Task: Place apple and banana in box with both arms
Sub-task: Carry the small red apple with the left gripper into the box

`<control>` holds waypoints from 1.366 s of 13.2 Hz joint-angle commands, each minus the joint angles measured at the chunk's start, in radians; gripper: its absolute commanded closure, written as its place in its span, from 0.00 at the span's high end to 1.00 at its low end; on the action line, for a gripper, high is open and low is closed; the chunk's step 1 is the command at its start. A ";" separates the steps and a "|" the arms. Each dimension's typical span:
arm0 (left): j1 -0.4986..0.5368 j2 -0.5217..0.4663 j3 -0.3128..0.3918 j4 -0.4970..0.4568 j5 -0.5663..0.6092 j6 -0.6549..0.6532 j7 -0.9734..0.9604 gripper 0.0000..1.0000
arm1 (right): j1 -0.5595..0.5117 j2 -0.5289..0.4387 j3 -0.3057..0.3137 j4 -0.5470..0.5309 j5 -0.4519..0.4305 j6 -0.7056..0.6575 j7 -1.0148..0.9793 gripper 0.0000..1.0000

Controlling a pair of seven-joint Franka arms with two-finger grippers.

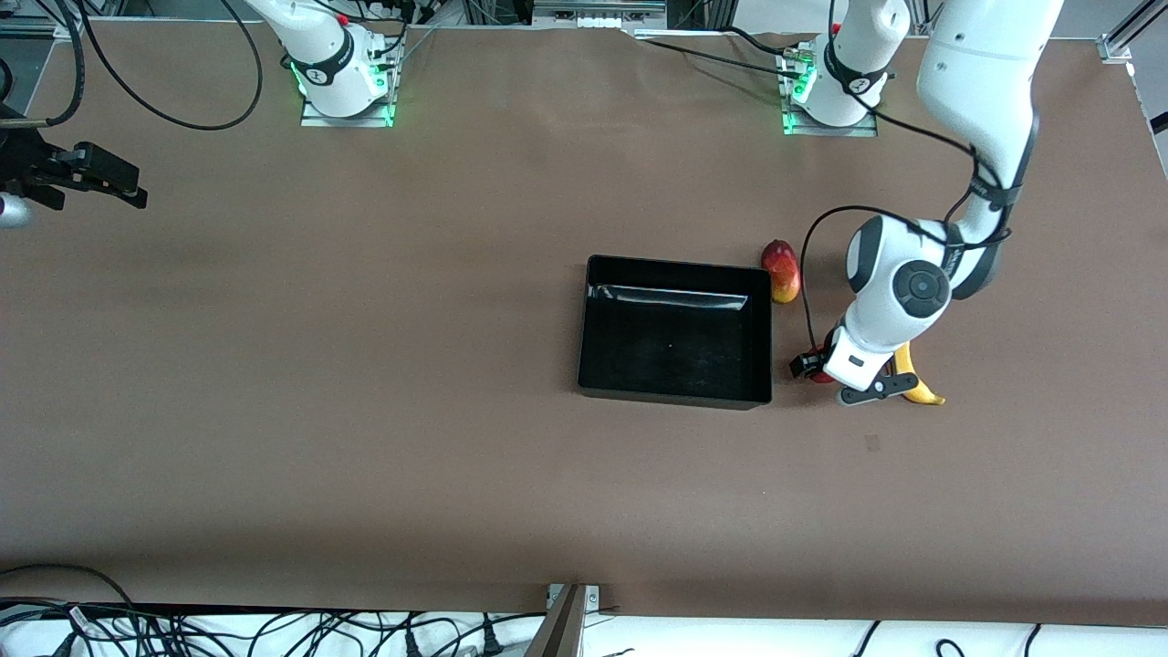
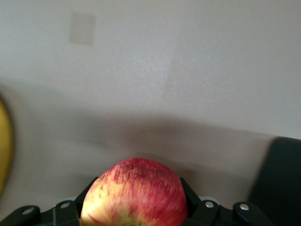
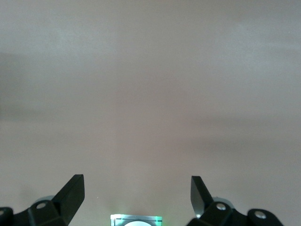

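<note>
My left gripper [image 1: 821, 369] is shut on the small red and yellow apple [image 2: 136, 195], its fingers [image 2: 188, 193] pressed on both sides. It is low over the table beside the wall of the black box [image 1: 675, 274] at the left arm's end. In the front view only a red sliver of the apple [image 1: 825, 374] shows under the wrist. The yellow banana [image 1: 915, 383] lies just beside the left gripper, partly hidden by it, and shows at the edge of the left wrist view [image 2: 4, 146]. The box is empty. My right gripper [image 1: 109, 182] is open and empty [image 3: 137, 188], waiting over the right arm's end of the table.
A red-yellow mango [image 1: 781, 270] lies against the box's corner, farther from the front camera than the left gripper. A corner of the box [image 2: 282, 181] shows in the left wrist view. The right arm's green-lit base plate [image 3: 136, 220] shows under the right gripper.
</note>
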State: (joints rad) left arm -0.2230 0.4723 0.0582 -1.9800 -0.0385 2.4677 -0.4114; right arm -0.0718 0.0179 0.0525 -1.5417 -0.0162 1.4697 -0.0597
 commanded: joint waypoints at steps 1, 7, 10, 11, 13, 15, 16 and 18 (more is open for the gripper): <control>-0.007 -0.119 0.003 0.067 0.003 -0.209 -0.012 0.00 | 0.009 0.008 0.000 0.023 0.010 -0.012 -0.005 1.00; -0.154 -0.133 -0.011 0.105 -0.011 -0.285 -0.180 0.00 | 0.010 0.008 0.000 0.023 0.010 -0.012 -0.005 1.00; -0.246 -0.107 -0.024 0.101 -0.011 -0.279 -0.275 0.00 | 0.010 0.008 0.000 0.023 0.012 -0.012 -0.005 1.00; -0.280 -0.097 -0.024 0.098 -0.011 -0.277 -0.293 0.00 | 0.010 0.008 0.000 0.023 0.012 -0.012 -0.003 1.00; -0.302 -0.090 -0.024 0.099 -0.012 -0.273 -0.329 0.00 | 0.010 0.008 0.000 0.023 0.012 -0.012 -0.005 1.00; -0.346 -0.060 -0.026 0.107 -0.012 -0.260 -0.377 0.00 | 0.010 0.008 0.000 0.023 0.012 -0.012 -0.003 1.00; -0.354 -0.051 -0.027 0.107 -0.012 -0.228 -0.400 0.00 | 0.010 0.010 0.000 0.023 0.012 -0.012 -0.003 1.00; -0.383 -0.031 -0.028 0.107 -0.012 -0.194 -0.428 0.00 | 0.010 0.010 0.000 0.022 0.012 -0.012 -0.003 1.00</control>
State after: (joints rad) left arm -0.5729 0.4195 0.0202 -1.8859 -0.0385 2.2461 -0.8059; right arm -0.0632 0.0180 0.0527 -1.5416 -0.0161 1.4697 -0.0597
